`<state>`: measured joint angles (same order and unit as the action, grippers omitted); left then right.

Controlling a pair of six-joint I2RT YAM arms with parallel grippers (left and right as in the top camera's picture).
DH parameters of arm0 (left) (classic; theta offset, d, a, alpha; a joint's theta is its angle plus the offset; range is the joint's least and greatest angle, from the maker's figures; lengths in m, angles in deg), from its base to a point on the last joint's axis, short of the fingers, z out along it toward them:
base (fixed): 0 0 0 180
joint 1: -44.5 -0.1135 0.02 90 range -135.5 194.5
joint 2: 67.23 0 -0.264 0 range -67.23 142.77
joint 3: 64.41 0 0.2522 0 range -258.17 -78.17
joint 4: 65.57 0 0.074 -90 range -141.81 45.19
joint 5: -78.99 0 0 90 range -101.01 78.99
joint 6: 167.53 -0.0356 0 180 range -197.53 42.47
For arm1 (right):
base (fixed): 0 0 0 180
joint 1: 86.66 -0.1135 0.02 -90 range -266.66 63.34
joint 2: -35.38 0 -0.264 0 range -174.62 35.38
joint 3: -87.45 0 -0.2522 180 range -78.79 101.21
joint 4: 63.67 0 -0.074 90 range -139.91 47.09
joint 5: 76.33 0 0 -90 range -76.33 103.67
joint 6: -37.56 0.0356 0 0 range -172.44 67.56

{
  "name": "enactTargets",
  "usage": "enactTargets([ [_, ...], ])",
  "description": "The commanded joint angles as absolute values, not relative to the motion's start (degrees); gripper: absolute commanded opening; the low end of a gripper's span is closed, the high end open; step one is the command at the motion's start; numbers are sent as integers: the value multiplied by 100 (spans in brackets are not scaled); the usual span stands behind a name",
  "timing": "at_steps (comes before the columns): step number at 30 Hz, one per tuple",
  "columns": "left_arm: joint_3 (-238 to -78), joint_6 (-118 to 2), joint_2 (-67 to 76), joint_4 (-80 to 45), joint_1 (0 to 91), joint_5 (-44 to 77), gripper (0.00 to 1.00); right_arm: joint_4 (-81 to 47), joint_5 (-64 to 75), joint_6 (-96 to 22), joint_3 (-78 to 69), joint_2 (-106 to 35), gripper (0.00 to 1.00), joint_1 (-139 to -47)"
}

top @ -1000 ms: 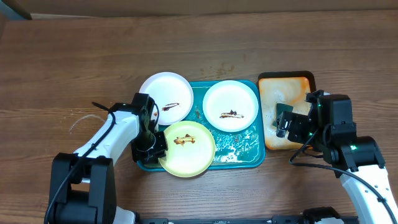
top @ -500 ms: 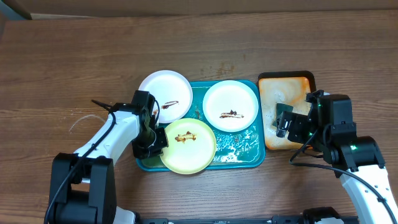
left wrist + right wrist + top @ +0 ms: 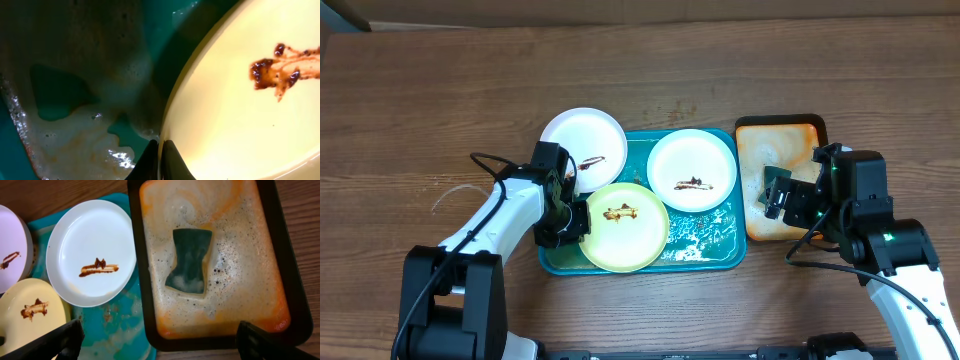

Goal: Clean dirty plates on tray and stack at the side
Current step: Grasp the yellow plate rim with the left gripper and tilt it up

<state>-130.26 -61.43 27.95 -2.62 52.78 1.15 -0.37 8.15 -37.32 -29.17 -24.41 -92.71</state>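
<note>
- Yellow-green plate point(image 3: 623, 226): lies at 7 o'clock in the tray, brown smear at its centre.
- Left gripper point(image 3: 575, 225): jaws pinched tight on this plate's rim at the plate's 9 o'clock; the left wrist view shows the rim caught between the two fingertips point(image 3: 150, 160).
- White plates: one point(image 3: 583, 150) at the tray's 10 o'clock corner, overhanging the rim; one point(image 3: 691, 170) at 2 o'clock inside the tray. Both smeared.
- Tray point(image 3: 705, 250): teal, foamy water on its floor.
- Right gripper point(image 3: 778, 192): jaws spread wide, holding nothing, above the orange-brown tray point(image 3: 790, 135) at 3 o'clock, where the sponge point(image 3: 188, 260) lies in suds.
- Risk: the grip is a thin edge pinch on a wet plate, so it will likely slip or droop when lifted.
- Risk: a swing toward 11 o'clock may knock the overhanging white plate onto the table point(image 3: 720, 70).
</note>
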Motion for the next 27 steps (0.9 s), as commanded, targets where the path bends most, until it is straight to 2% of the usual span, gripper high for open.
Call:
enactTargets([
  [1, -12991, -6600, 2834, -219, 5317, 106, 9, -72, 867, -3763, -2755, -2410, 99, -9297],
  [3, -13005, -6586, 2834, -144, 5317, 111, 16, -72, 867, -3763, -2755, -2410, 99, -9297],
  [4, -13016, -6532, 2834, -26, 5317, 113, 32, -70, 867, -3763, -2755, -2410, 99, -9297],
  [6, -13020, -6324, 2834, 271, 5317, 165, 39, -50, 867, -3763, -2755, -2410, 99, -9297],
  [14, -13018, -5205, 2834, 776, 5341, 963, 40, -28, 867, -3763, -2755, -2410, 99, -9297],
  [21, -13016, -4840, 2834, 542, 5713, 906, 39, -9, 865, -3763, -2755, -2410, 99, -9297],
  [27, -13000, -4501, 2837, 535, 6154, 338, 40, -7, 867, -3763, -2755, -2410, 99, -9297],
])
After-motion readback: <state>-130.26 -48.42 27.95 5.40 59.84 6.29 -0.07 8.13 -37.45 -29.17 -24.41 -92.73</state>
